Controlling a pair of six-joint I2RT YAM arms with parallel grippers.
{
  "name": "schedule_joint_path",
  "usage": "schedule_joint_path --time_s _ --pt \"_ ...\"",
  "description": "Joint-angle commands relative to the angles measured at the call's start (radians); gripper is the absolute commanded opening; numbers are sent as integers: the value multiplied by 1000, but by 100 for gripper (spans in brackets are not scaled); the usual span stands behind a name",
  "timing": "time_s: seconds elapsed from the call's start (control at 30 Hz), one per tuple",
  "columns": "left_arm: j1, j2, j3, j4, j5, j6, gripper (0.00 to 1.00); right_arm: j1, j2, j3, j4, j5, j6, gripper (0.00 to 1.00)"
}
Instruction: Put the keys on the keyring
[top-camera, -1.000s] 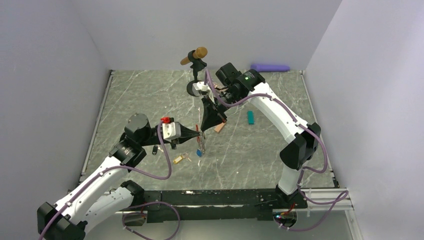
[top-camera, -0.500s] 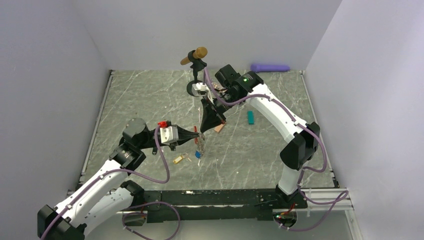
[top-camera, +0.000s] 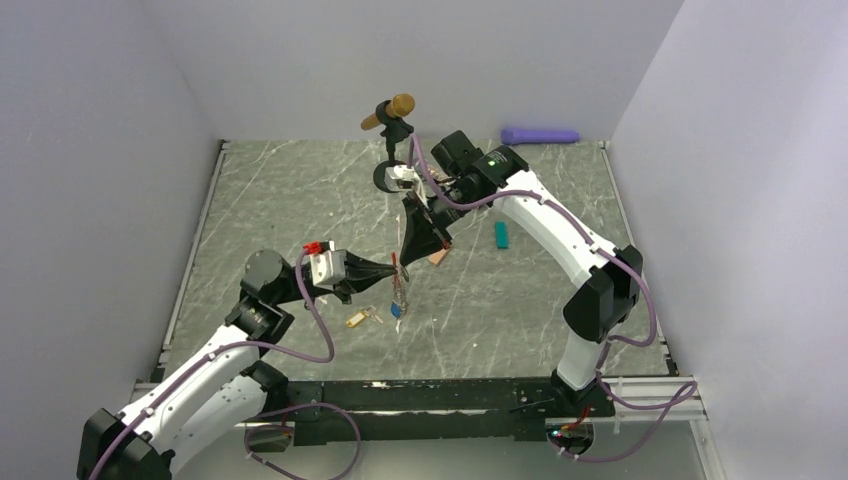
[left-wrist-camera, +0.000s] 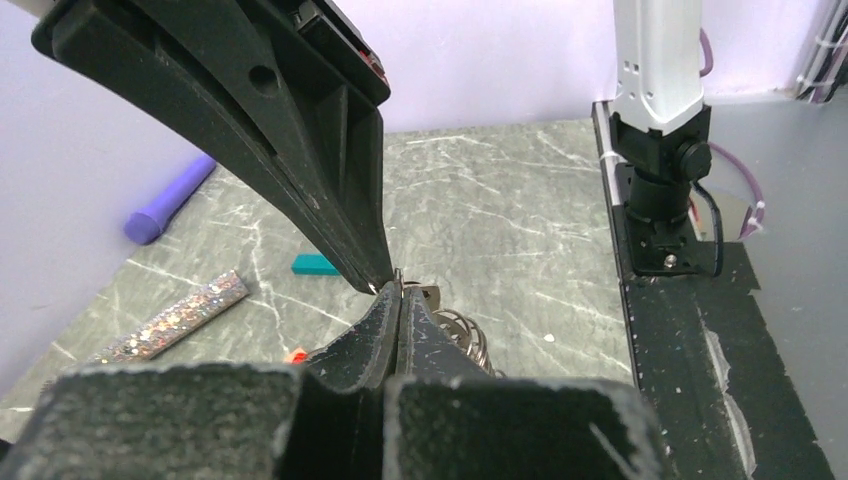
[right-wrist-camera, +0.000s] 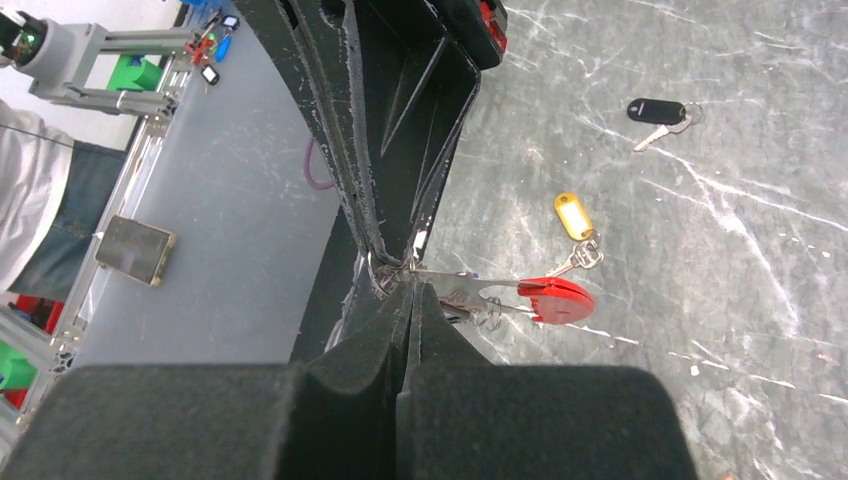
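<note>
Holding the keyring (right-wrist-camera: 555, 298) in the air above the table (top-camera: 300, 200), I am pinching its metal end with both my right gripper (right-wrist-camera: 412, 288) and my left gripper (left-wrist-camera: 400, 292), each closed tight, tips meeting. The yellow-tagged key (right-wrist-camera: 573, 215) and black-tagged key (right-wrist-camera: 657, 110) are lying loose below, so I am judging the threading barely begun; the blue-tagged key (top-camera: 397, 310) is hanging on it.
</note>
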Motion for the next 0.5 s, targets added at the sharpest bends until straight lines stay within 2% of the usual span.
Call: schedule_joint_path --time_s 0.0,0.13,0.47 --pt "4 1 -72 341 -3 -219 0 -9 -51 -21 79 -55 44 0" --pt "4 37 -136 570 -68 -342 0 -10 -61 -52 118 -74 75 0" --pt "2 157 -226 967 -265 -544 0 -41 -103 -126 230 -125 173 0"
